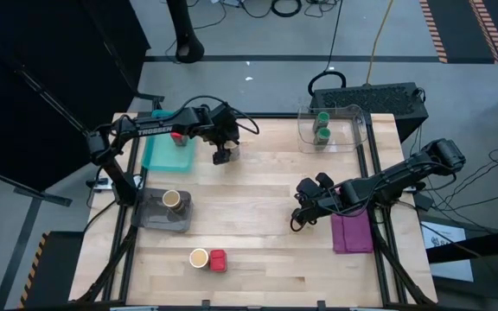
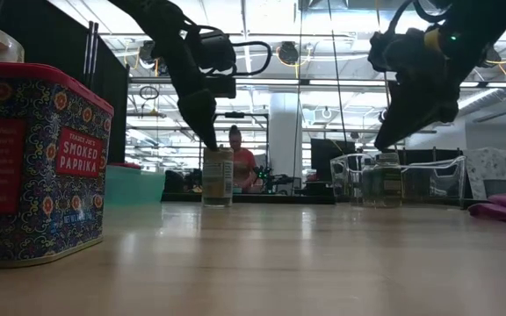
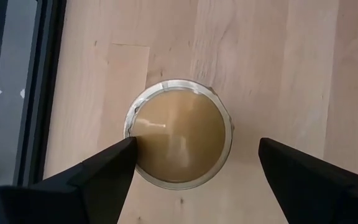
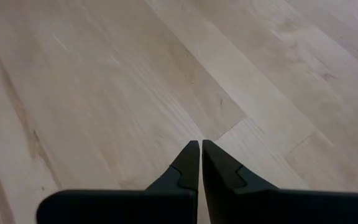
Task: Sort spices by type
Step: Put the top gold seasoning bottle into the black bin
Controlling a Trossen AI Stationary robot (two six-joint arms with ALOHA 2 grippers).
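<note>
My left gripper [image 3: 194,152] is open and points down over a tan jar with a cream top [image 3: 179,140], which stands upright on the table's far left part [image 2: 217,175]; the fingers stand on either side of its top. In the high view that gripper [image 1: 223,155] hides part of the jar. My right gripper [image 4: 200,149] is shut and hovers over bare wood right of centre [image 1: 301,212]. Two green-lidded jars [image 1: 322,126] stand in a clear bin. One red jar [image 1: 180,138] sits in the teal tray and one tan jar [image 1: 172,199] in a grey tray. A tan jar [image 1: 199,257] and a red jar [image 1: 218,260] stand near the near edge. My left gripper comes from above, pointing down, around the jar's cream top. One fingertip [image 3: 120,158] lies at the top's rim [image 3: 135,134]; whether it touches, I cannot tell. The other finger [image 3: 291,165] stands apart from the jar.
The teal tray [image 1: 158,155] lies at the far left, the grey tray [image 1: 156,216] at the left edge, the clear bin [image 1: 344,117] at the far right. A purple cloth [image 1: 351,233] lies at the right edge. Bare wood shows in the table's middle [image 1: 258,216].
</note>
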